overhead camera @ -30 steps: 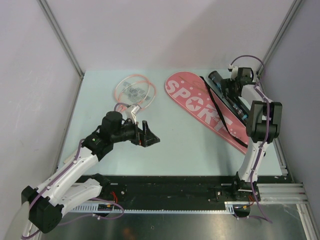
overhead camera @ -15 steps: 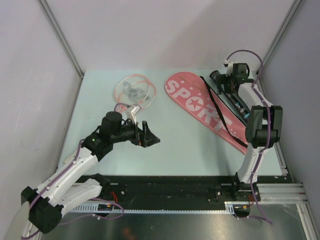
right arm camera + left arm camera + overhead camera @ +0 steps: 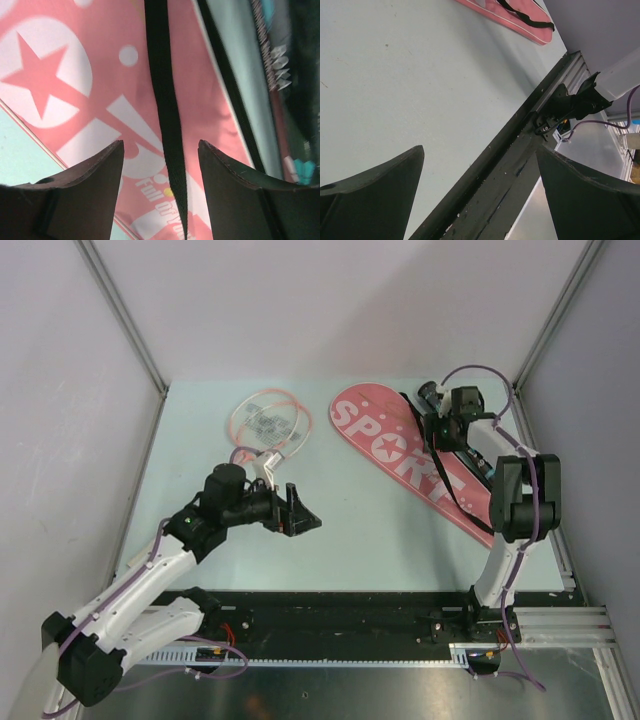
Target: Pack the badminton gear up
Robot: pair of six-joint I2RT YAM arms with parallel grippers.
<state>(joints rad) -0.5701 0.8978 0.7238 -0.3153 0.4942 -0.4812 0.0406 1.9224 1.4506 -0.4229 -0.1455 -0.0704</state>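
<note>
The pink-white racket (image 3: pixel 266 426) lies at the back left, with small pale things on its strings that I cannot make out. The pink "SPORT" cover (image 3: pixel 392 448) lies diagonally at the back right, its black strap (image 3: pixel 436 465) across it. The black tube (image 3: pixel 478 452) lies along the cover's right side, partly hidden by my right arm. My right gripper (image 3: pixel 441 430) is open just above the cover (image 3: pixel 95 95), jaws either side of the strap (image 3: pixel 165 110), with the tube (image 3: pixel 292 75) to its right. My left gripper (image 3: pixel 300 516) is open and empty over bare table near the racket handle.
The black rail (image 3: pixel 520 150) along the table's near edge runs diagonally across the lower right of the left wrist view, with the cover's narrow end (image 3: pixel 512 19) beyond it. Grey walls and metal posts (image 3: pixel 120 310) close in the left, back and right sides.
My right gripper has moved from the tube's far end to the left and nearer, onto the cover's strap. The left arm has barely moved.
</note>
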